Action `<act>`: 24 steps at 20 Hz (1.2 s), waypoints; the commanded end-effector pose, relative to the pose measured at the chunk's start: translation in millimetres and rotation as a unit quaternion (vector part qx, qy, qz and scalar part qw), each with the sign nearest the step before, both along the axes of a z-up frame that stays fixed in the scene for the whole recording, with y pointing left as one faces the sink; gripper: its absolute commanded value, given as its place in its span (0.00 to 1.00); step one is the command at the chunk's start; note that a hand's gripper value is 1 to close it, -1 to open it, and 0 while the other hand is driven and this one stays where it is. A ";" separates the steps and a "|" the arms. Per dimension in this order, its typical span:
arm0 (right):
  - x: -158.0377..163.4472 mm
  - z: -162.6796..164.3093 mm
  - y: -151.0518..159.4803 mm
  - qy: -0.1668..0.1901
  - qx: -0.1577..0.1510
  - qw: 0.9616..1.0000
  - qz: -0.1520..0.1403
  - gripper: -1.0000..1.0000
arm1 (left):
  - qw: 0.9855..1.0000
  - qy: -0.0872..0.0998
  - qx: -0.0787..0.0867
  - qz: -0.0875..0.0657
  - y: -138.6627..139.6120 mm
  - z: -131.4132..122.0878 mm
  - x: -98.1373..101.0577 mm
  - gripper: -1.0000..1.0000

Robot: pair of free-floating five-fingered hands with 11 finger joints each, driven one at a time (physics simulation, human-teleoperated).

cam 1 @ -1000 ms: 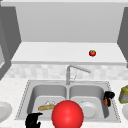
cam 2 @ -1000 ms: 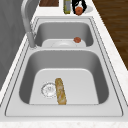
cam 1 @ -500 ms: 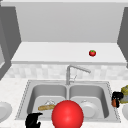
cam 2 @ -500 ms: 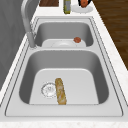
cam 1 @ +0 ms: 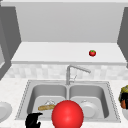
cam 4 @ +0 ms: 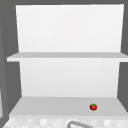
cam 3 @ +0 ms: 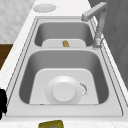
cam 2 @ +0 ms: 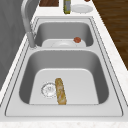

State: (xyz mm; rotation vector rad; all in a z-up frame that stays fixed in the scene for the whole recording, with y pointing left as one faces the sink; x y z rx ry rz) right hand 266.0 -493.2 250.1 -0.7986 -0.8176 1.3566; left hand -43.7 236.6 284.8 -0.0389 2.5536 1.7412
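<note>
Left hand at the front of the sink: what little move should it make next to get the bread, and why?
Probably reach forward and down into the left basin. The left hand hovers at the sink's front edge, apart from the bread, which lies flat on the basin floor beside the drain, with nothing on top of it.

A small red tomato (cam 4: 93, 107) with a green stalk sits alone toward the right of the lower shelf (cam 4: 50, 106) in a white open wall cabinet; the upper shelf (cam 4: 62, 57) spans above, the faucet (cam 4: 77, 124) arching below.
</note>
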 end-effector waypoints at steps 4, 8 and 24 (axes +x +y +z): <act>-4.5 -4.3 -48.8 0.001 0.000 1.000 0.012 1.00 | 1.000 0.000 0.000 0.000 0.0 0.0 0.0 0.50; 3.5 -18.0 -72.0 0.003 0.001 1.000 0.016 1.00 | 1.000 0.000 0.000 0.000 0.0 0.0 0.0 0.50; 35.9 -146.1 -140.7 -0.002 -0.005 1.000 0.014 1.00 | 1.000 0.000 0.000 0.000 0.0 0.0 0.0 0.50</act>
